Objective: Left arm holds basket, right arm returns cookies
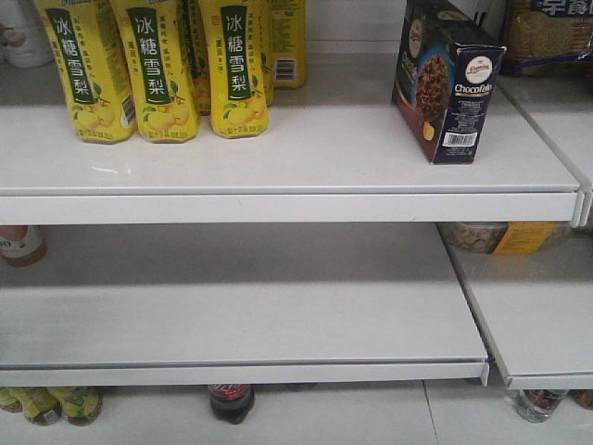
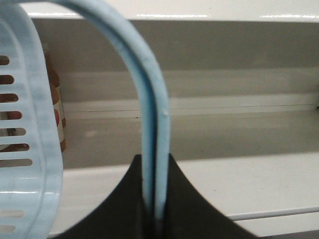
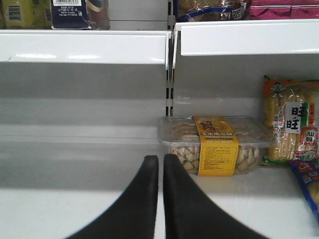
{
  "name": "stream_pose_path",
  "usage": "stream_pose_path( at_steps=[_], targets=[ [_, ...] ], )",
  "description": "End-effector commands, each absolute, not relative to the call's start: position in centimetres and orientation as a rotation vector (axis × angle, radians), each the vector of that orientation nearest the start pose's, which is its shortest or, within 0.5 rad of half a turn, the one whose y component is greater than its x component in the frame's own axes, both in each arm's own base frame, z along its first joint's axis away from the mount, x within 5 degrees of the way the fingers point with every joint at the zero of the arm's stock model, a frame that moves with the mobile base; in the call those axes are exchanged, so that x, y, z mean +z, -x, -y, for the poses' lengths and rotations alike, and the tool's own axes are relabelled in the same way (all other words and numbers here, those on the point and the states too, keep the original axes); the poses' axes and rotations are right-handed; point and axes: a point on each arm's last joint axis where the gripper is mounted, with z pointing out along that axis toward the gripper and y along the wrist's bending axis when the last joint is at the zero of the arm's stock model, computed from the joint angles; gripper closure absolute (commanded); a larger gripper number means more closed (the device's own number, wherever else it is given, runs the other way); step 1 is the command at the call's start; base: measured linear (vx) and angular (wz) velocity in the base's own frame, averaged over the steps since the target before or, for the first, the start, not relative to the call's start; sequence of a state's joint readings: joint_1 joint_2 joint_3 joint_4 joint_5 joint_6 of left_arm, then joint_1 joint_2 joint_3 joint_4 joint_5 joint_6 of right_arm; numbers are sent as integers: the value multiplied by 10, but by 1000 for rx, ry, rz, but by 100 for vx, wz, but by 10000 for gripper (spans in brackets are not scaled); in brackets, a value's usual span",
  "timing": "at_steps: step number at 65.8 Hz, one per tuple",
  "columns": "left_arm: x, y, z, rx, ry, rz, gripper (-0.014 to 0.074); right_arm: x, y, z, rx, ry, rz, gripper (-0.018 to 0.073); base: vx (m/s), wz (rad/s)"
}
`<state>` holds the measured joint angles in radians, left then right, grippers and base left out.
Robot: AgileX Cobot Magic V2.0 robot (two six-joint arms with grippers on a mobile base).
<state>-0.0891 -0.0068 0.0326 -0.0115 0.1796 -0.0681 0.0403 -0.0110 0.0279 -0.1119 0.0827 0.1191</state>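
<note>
Starting at the left, the basket hangs by its pale loop handles, which the left end effector pinches tight between its black wedge fingers. That pinch looks meant to keep the basket up off the floor and steady, mouth open, near the shelves. Only a slotted corner of the basket shows, so I cannot say what, if anything, lies inside it.

Further right, the cookies stand upright on the top shelf, near its right end, barcode panel facing out. They sit well apart from the yellow drink bottles on the left, so the box seems already back in its place. Its far face is turned away.

The right end effector is empty, fingers pressed together, low before the middle shelf. From there only the box's bottom edge shows, cut off at the top.
</note>
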Motion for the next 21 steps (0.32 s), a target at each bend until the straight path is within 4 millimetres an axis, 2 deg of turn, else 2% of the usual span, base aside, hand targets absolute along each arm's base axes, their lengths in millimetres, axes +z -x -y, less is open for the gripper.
stream_pose_path(
  at_steps=[1,21],
  targets=[
    [206,-54,5,-109,-29,-1541,602,198,-56,-2,24,26,-1519,565,0,0],
    [206,-54,5,-109,-29,-1541,602,198,-56,-2,24,26,-1519,565,0,0]
  ],
)
